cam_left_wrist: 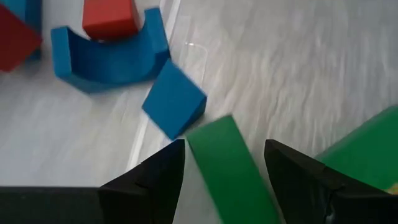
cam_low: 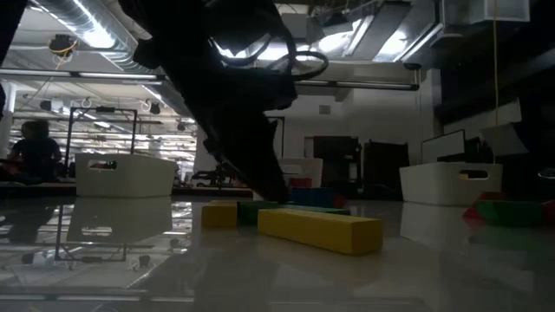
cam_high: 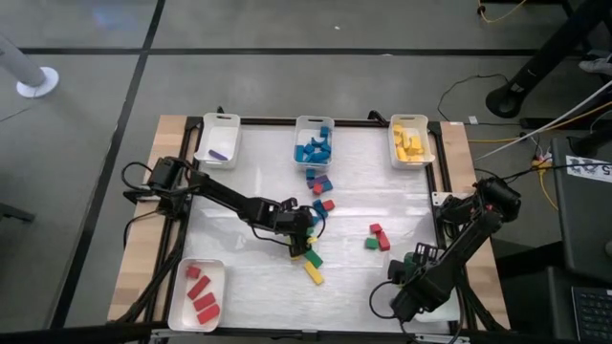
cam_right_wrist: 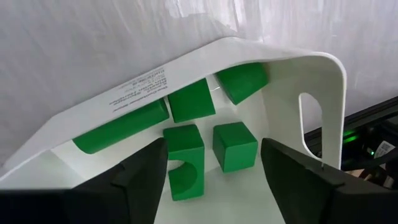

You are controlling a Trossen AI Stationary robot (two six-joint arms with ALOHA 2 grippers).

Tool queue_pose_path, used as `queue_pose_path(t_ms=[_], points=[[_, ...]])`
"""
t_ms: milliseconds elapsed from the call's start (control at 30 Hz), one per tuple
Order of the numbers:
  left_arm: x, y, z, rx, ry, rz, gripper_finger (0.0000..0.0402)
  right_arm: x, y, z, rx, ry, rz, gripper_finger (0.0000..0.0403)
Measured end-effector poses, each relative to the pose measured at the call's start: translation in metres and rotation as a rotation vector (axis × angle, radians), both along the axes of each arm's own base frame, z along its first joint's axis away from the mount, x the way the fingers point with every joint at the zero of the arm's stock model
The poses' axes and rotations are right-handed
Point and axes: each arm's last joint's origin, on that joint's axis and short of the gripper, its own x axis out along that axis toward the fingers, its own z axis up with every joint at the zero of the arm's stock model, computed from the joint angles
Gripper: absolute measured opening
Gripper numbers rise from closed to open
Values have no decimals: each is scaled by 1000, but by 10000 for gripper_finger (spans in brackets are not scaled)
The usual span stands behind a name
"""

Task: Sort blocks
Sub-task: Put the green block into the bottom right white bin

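Pretty clearly a robotics lab or big workshop space, not anybody's home. From the low camera you get an open industrial ceiling with exposed silver ducting (cam_low: 82,22) and long strip lights (cam_low: 95,76), plus metal racks and benches stretching way back, and a person (cam_low: 35,149) sitting off at the far side. From overhead, the counter (cam_high: 172,129) is a wood-edged slab on a black metal frame, parked on a grey floor marked with dark tape lines (cam_high: 143,57). Loose cables (cam_high: 507,143) snake across the floor next to a black stand base (cam_high: 507,98). White plastic trays (cam_high: 218,139) sit around the counter's edges, very test-rig looking.
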Motion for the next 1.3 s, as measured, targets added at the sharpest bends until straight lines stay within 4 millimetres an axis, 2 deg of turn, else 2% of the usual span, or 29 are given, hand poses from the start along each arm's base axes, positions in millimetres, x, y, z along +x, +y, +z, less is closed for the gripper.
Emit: queue_pose_path(t_ms=[333, 500, 700, 833, 1000, 1300], points=[[1, 0, -11, 26, 33, -16, 210, 0, 1, 1, 9, 10, -15, 257], [3, -1, -17, 43, 43, -15, 205, 1, 1, 19, -32, 5, -8, 257], [3, -1, -17, 80, 47, -67, 147, 15, 3, 48, -179, -299, 84, 257], [2, -1, -13, 89, 42, -83, 115, 27, 4, 56, -330, -572, 222, 257], [6, -1, -1, 87, 30, -133, 115, 43, 9, 60, -475, -793, 418, 257], [15, -8, 53, -62, -131, -268, 123, 81, 11, 65, -434, -882, 612, 257]])
